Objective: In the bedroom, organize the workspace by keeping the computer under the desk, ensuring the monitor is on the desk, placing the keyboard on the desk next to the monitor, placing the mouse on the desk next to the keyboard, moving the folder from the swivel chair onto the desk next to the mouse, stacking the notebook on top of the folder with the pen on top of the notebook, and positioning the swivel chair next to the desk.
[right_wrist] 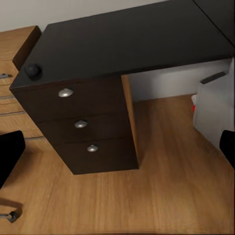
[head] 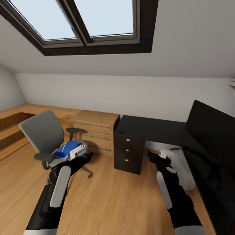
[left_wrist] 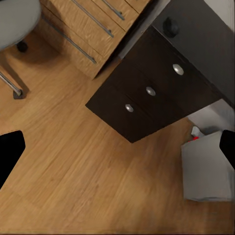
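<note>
The grey swivel chair [head: 42,132] stands at the left, apart from the black desk [head: 148,125]. On its seat lies the blue folder [head: 67,149]. The small dark mouse [head: 120,131] [right_wrist: 33,71] sits on the desk's left corner. At the right the monitor [head: 212,130] stands on the desk, and the pale computer [head: 179,164] [left_wrist: 208,166] is under it. My left gripper [head: 89,156] [left_wrist: 117,152] and right gripper [head: 152,156] [right_wrist: 117,149] hover open over the floor. Notebook and pen are out of view.
The desk's black drawer block [head: 128,153] [right_wrist: 83,122] stands ahead between my arms. A light-wood drawer unit [head: 96,130] stands against its left side, with a low wooden bench [head: 13,124] further left. Open wood floor [head: 111,199] lies in front of me.
</note>
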Robot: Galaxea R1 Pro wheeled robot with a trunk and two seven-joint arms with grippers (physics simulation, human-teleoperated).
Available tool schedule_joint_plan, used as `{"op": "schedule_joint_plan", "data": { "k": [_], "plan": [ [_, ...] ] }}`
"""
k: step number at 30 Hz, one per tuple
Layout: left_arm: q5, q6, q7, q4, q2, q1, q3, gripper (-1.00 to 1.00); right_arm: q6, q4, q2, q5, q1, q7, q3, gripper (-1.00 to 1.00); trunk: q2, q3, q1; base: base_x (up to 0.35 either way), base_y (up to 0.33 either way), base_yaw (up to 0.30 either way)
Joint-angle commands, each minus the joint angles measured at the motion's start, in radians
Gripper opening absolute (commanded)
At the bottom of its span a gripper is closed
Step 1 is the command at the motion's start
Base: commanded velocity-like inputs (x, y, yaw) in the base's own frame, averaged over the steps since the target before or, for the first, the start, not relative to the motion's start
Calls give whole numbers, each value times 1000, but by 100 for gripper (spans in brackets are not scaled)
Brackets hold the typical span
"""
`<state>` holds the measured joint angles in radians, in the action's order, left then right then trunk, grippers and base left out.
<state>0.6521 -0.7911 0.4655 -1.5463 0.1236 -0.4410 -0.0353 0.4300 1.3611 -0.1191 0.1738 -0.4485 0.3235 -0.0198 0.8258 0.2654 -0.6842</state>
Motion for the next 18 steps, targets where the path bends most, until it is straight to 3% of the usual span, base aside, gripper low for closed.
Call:
{"op": "schedule_joint_plan", "data": {
  "k": [1, 18],
  "plan": [
    [11, -3, 8, -1, 1, -1, -2, 100, 3, 1, -1, 10, -1, 6, 0, 100, 1, 0, 0, -335, 0, -214],
    [12, -3, 8, -1, 2, -1, 0, 100, 2, 1, -1, 10, -1, 6, 0, 100, 1, -19, 0, -336, -23, -214]
  ]
}}
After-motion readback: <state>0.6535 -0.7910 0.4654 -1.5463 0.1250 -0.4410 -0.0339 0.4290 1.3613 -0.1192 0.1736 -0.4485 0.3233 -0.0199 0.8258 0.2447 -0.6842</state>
